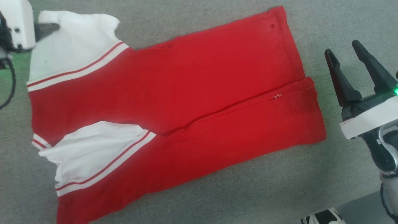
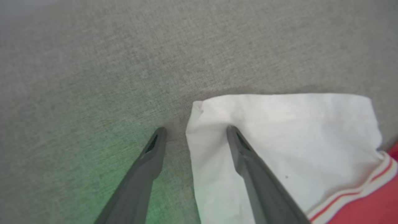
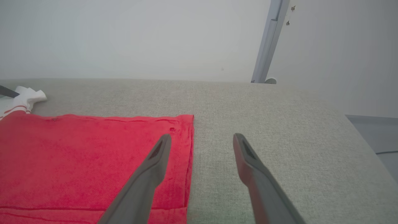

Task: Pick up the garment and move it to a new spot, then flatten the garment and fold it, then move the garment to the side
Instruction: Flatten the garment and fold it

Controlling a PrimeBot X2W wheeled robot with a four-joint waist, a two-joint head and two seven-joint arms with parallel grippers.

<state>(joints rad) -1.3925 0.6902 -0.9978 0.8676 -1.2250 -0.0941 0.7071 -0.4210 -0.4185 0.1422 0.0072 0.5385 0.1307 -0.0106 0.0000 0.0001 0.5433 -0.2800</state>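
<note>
The garment (image 1: 174, 102) lies flat on the grey cloth-covered surface (image 1: 279, 180), a red body with both long sides folded in to a seam down the middle. Its white sleeves with red-and-white trim lie at the left. My left gripper (image 2: 196, 130) is open at the far sleeve (image 2: 279, 140): one finger lies over the white cloth, the other over bare grey surface. The left gripper's white housing (image 1: 18, 25) shows at the upper left of the head view. My right gripper (image 1: 343, 48) is open beside the hem. In the right wrist view it (image 3: 202, 137) straddles the hem edge of the garment (image 3: 77, 161), holding nothing.
The grey surface ends at a front edge (image 1: 351, 199) at the lower right, with floor and a black-and-white object (image 1: 323, 217) below. A dark cable (image 1: 12, 84) hangs at the left. Beyond the far edge stand a pale wall and a grey post (image 3: 267, 40).
</note>
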